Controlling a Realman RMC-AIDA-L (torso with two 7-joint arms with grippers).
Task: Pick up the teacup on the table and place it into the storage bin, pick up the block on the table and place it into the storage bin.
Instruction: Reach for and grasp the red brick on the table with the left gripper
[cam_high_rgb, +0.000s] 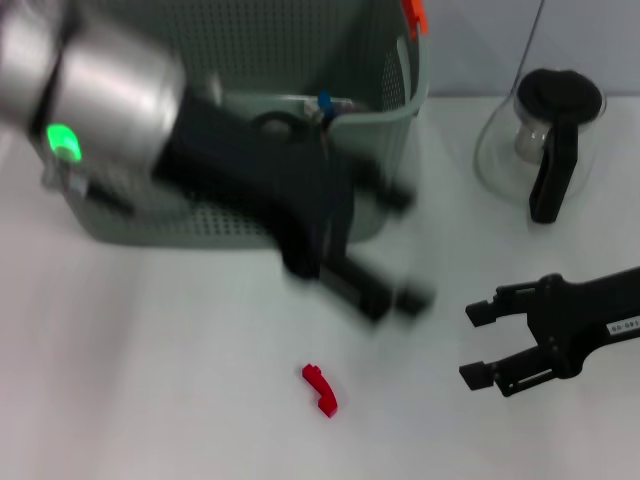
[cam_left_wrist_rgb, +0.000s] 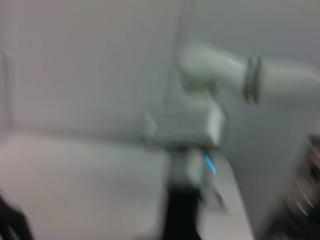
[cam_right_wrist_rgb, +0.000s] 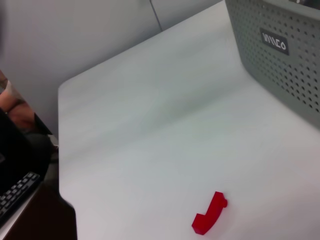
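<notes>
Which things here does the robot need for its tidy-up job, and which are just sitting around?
For the job:
storage bin
red block on the table
left gripper, in front of the bin
right gripper, open, to the right of the block

Just sitting around:
glass pot with black lid and handle

No teacup in view.

Storage bin (cam_high_rgb: 250, 120) at the back of the table (cam_high_rgb: 150, 400), left of centre. Glass pot (cam_high_rgb: 545, 140) well to the right of it, also at the back. Block (cam_high_rgb: 320, 390) lying flat on the table in front of the bin, apart from it. Left gripper (cam_high_rgb: 395, 250) above the table between bin front and block. Right gripper (cam_high_rgb: 480, 345) low at the right, right of the block, in front of the pot.
</notes>
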